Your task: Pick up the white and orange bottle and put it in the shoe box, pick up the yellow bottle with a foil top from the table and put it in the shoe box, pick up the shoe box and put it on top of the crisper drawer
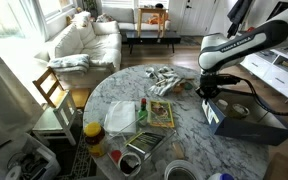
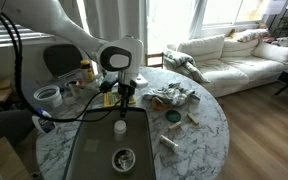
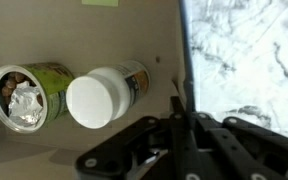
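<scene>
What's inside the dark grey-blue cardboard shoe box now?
Inside the shoe box: a white-capped white and orange bottle and a yellow foil-topped bottle, side by side. The floor under them is bare.

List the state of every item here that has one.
Shoe box: lidless, on the table, one wall pinched.
White and orange bottle: inside the shoe box, capped.
Yellow bottle: inside the shoe box, foil on top.
Crisper drawer: on the table, apart from the shoe box.
Jaws: shut on the shoe box wall.
</scene>
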Controlling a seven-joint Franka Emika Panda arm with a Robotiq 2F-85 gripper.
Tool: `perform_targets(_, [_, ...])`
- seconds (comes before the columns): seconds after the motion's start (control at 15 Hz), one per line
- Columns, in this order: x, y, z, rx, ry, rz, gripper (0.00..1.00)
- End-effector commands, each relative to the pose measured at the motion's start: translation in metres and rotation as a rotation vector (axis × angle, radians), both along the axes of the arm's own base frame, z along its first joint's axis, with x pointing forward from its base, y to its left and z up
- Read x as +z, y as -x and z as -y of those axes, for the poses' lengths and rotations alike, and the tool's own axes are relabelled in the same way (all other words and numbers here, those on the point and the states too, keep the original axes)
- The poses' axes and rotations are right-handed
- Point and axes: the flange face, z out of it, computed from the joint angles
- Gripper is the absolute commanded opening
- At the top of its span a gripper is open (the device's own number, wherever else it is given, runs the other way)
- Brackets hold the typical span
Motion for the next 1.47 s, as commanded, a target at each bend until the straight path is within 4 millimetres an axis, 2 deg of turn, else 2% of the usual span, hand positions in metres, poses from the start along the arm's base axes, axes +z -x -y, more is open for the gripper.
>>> perform_targets(0.0, [0.024,-0.003,-0.015,0.055,0.050,-0.083,0.01])
perform_targets(0.4, [0.054,-0.013,-0.045,0.099,0.043,-0.058,0.01])
perform_targets(0.53, [0.070,-0.013,-0.056,0.119,0.015,-0.033,0.01])
perform_targets(0.73, [0.103,-0.012,-0.076,0.169,-0.031,0.002,0.01])
perform_targets(0.93, [0.132,-0.010,-0.107,0.224,-0.062,-0.009,0.01])
perform_targets(1.2, [0.159,-0.006,-0.157,0.318,-0.113,-0.038,0.01])
perform_targets(1.4, [0.172,-0.006,-0.174,0.375,-0.183,-0.016,0.01])
